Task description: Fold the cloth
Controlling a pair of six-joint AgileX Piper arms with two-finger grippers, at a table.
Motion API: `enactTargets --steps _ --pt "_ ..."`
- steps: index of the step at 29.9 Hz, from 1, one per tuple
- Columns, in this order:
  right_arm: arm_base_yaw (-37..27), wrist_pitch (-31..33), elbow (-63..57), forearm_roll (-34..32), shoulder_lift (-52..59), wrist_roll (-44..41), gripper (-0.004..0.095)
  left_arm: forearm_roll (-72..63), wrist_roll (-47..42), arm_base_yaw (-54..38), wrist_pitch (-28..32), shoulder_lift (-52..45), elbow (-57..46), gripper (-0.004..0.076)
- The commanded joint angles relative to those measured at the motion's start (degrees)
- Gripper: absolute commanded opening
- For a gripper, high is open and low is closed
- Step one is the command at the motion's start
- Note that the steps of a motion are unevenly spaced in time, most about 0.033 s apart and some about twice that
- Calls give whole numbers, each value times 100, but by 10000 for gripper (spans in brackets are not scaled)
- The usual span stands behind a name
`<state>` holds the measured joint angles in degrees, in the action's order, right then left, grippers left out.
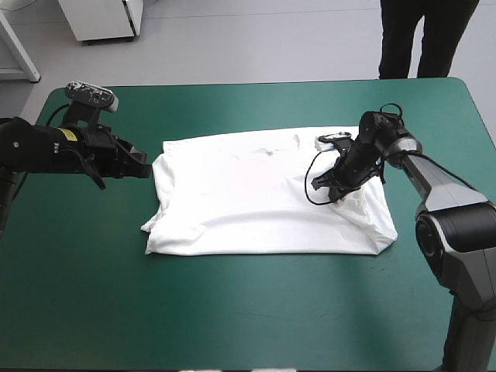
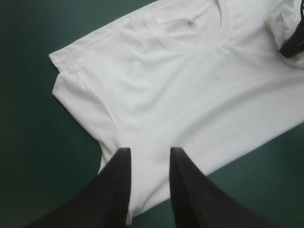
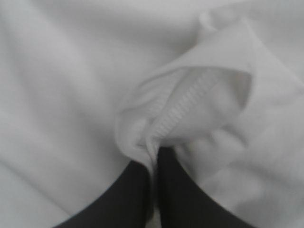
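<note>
Closest to us, our left gripper (image 2: 149, 152) stands fingers apart over the left edge of the T-shirt (image 1: 256, 201), which lies spread on the teal-green cover (image 1: 93, 294). Our right gripper (image 3: 152, 159) is clamped on its right-hand sleeve, seemingly at the hem. We judge a sleeve fold in hand; next, let go of it and draw back.

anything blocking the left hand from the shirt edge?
Nothing visible. The left hand is open right at the T-shirt's left edge, with only bare teal-green cover around it. The right hand is shut on a bunched fold at the shirt's other side, far from that approach.
</note>
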<state>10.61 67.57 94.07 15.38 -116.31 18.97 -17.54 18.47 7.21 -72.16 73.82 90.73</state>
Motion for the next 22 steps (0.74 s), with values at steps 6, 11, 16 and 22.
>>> enactTargets --steps 6,11,16,22 --pt "-29 222 550 -42 375 -105 449 -117 4 8 -158 -370 181 214" --pt "-29 222 736 -491 701 -431 504 -88 4 8 -158 -628 181 214" --pt "-166 222 710 -612 1376 -457 504 -18 -165 8 -166 -857 181 214" --pt "-458 222 116 -575 2384 -580 504 843 -653 8 -171 -1184 -198 214"
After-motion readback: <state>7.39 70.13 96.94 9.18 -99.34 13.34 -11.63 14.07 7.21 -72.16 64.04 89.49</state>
